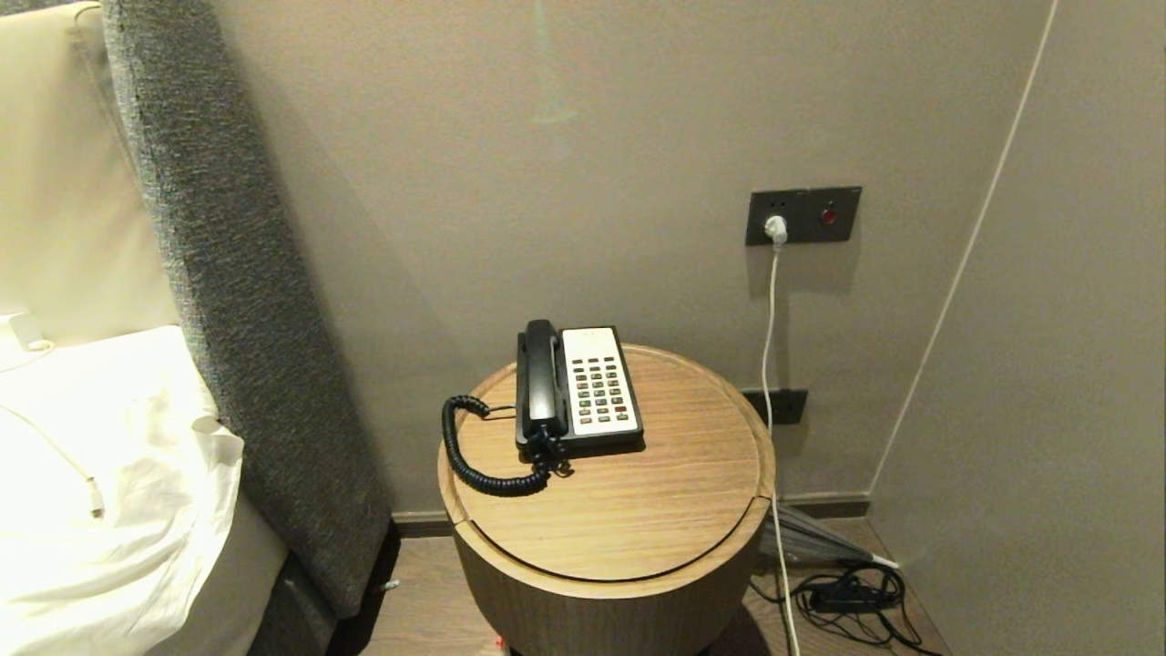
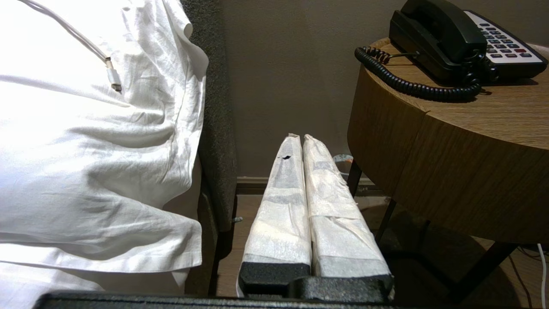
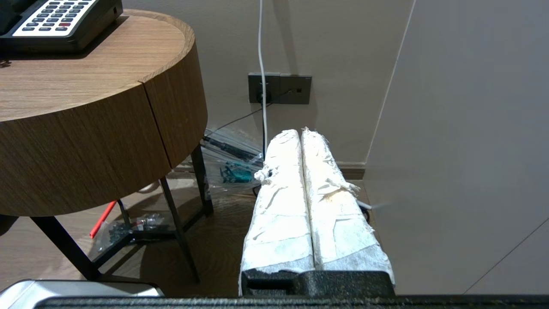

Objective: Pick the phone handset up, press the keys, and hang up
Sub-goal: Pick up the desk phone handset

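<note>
While both claws hang low and closed, the left claw point(image 2: 302, 139) beside the bed, the right claw point(image 3: 300, 133) right of the table point(image 1: 638, 510), nothing has begun; the handset point(image 1: 540, 374) rests on the phone point(image 1: 597, 383), awaiting an opened, raised claw.

No legible text (phone base point(image 1: 597, 383) keys too small)
</note>
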